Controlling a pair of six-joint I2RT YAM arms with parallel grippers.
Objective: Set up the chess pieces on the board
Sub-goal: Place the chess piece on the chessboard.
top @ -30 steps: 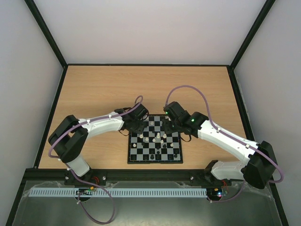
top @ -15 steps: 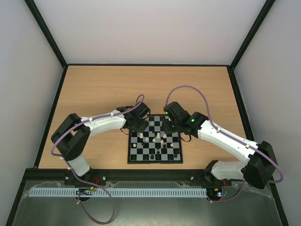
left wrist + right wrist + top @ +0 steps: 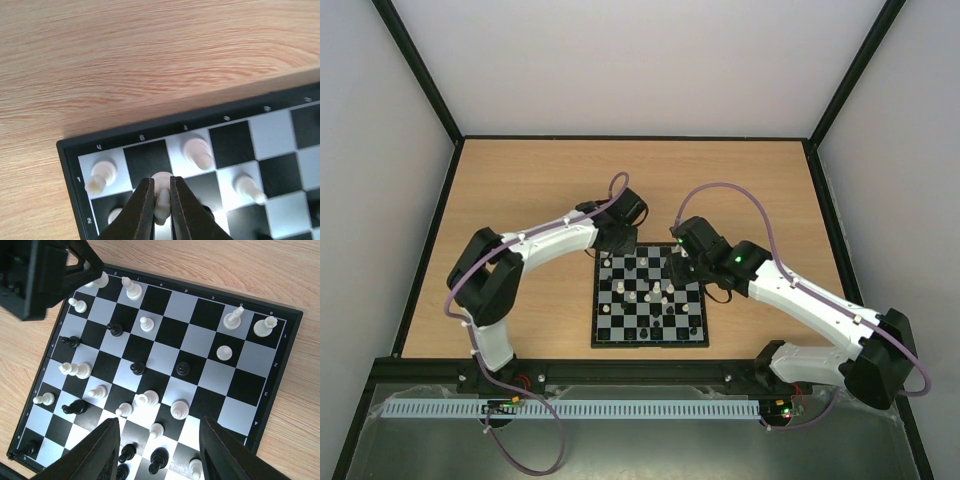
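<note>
The board [image 3: 650, 340] lies at the table's near middle, with cream and black chess pieces [image 3: 658, 292] scattered on it. My left gripper [image 3: 613, 252] is at the board's far left corner. In the left wrist view it [image 3: 161, 200] is shut on a cream piece [image 3: 162, 192] held over a black square of the back row, between two standing cream pieces [image 3: 101, 172] [image 3: 197, 151]. My right gripper [image 3: 682, 268] hovers open and empty over the board's far right part; in its wrist view [image 3: 159, 450] several cream and black pieces [image 3: 179, 408] stand between its fingers.
Bare wooden table [image 3: 540, 190] surrounds the board on the far, left and right sides. Dark enclosure rails [image 3: 630, 138] edge the table. The board's black border [image 3: 70, 150] ends close to the left gripper.
My left arm has swung toward the far side, bringing its gripper from over the board's left part to the far left corner. My right gripper has shifted slightly.
</note>
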